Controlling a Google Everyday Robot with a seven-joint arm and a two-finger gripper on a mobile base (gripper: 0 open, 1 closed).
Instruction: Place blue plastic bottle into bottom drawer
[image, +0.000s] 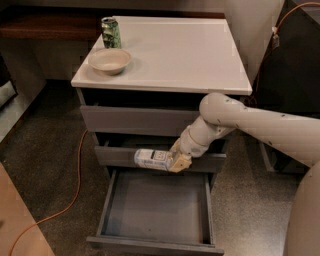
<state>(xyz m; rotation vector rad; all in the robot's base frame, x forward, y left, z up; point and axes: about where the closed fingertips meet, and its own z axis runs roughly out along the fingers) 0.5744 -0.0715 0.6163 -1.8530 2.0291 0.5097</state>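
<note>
The blue plastic bottle (151, 159), clear with a white-and-bluish label, lies sideways in my gripper (175, 161), which is shut on its right end. The bottle hangs in front of the middle drawer's grey front, just above the back of the open bottom drawer (155, 210). That drawer is pulled far out and its grey inside holds nothing. My cream arm reaches in from the right.
A white-topped cabinet (185, 50) carries a beige bowl (110, 60) and a green patterned can (111, 33) at its left back. An orange cable (75, 190) runs over the speckled floor on the left. A dark cabinet (292, 75) stands at the right.
</note>
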